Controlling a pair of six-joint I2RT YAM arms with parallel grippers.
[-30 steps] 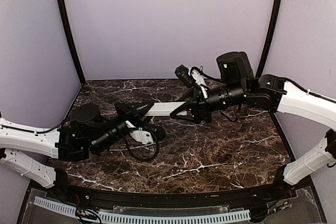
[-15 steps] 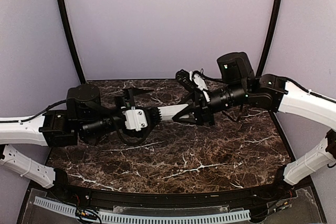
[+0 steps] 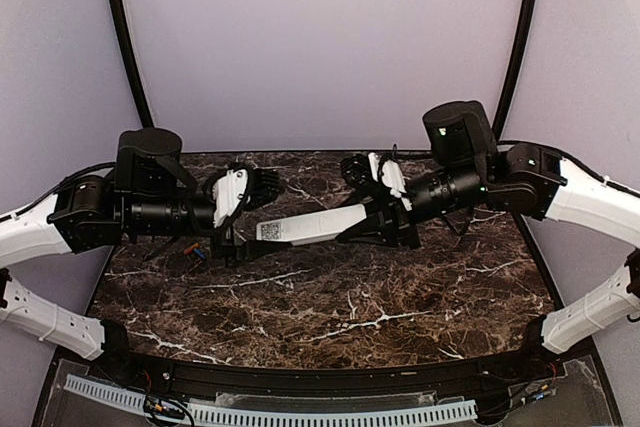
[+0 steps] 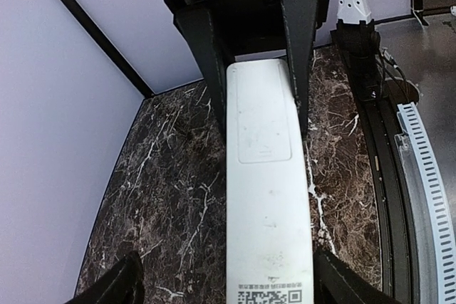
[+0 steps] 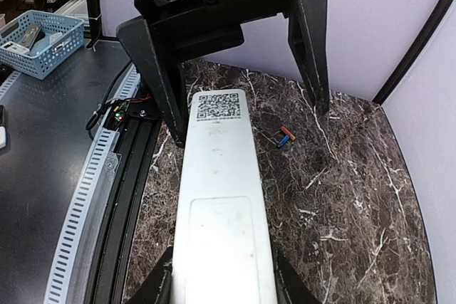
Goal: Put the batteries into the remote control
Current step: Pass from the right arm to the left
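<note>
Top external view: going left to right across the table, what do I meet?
batteries → left gripper, open → remote control → right gripper, shut on the remote control.

I see the white remote (image 3: 310, 227) raised, QR back up; orange and blue batteries (image 5: 286, 136) lie together nearby.

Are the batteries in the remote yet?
No, the batteries lie loose on the marble table, apart from the remote control.
</note>
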